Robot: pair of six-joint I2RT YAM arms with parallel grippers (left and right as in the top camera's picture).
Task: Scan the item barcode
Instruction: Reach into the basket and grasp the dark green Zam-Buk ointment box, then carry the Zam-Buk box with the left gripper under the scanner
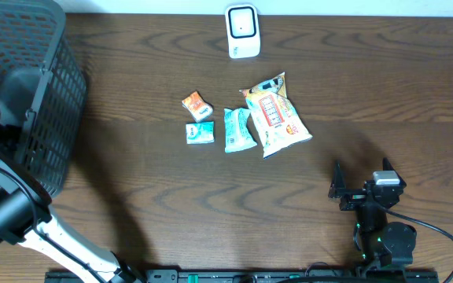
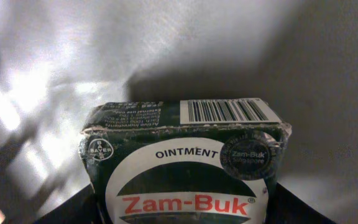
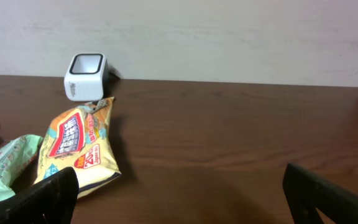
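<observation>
The left gripper [image 2: 182, 210] is clenched on a dark green cardboard ointment box [image 2: 185, 155] printed "Zam-Buk". Its dark fingers [image 2: 64, 211] press in from either side at the near end, and most of the box sticks out past them. From overhead the left arm reaches down into the black plastic mesh basket [image 1: 53, 118], and the arm and basket hide the box there; only the wrist camera shows it, against a blurred grey background.

The box's printed face looks back at the wrist camera. Its narrow end face carries a black-and-white barcode [image 2: 229, 110] and points away from the wrist, out beyond the fingertips. The box seems to run lengthways along the fingers, though its near end is cut off, so I cannot be sure.

The right gripper [image 3: 179, 180] is held well above the dark wooden table [image 1: 384, 71], well away from the basket, jaws spread wide and empty. A white box-shaped scanner [image 1: 242, 31] stands at the table's far edge, also well clear of the basket.
</observation>
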